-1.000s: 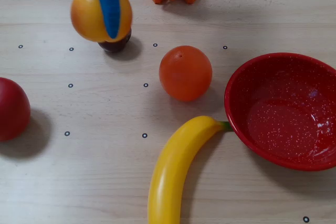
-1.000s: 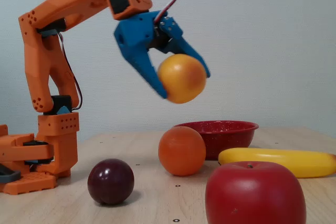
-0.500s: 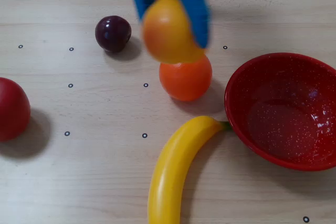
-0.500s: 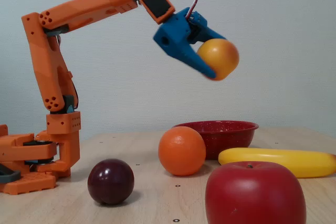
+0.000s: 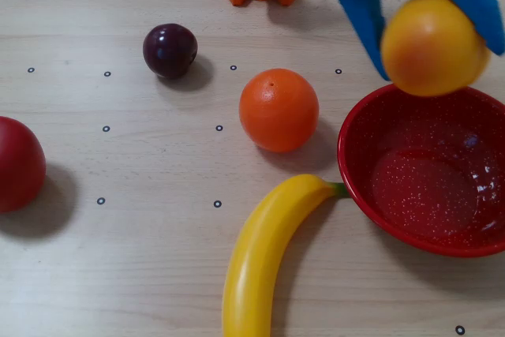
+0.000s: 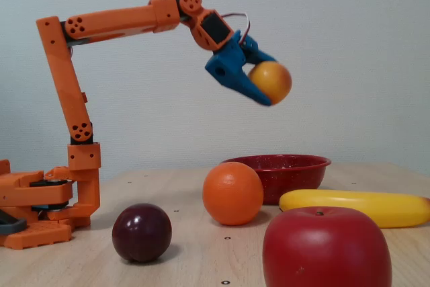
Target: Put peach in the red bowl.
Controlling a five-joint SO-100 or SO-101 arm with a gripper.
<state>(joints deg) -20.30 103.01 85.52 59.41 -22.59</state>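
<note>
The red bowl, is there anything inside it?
Nothing lies in the red bowl: only its speckled bottom shows. The peach hangs above it in the blue jaws and covers part of the far rim.

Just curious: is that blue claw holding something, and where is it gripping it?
Yes, the gripper holds the peach by its sides, high above the table.

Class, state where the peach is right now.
The peach is held in the blue gripper, high above the table in a fixed view, over the red bowl, right of the orange.
</note>
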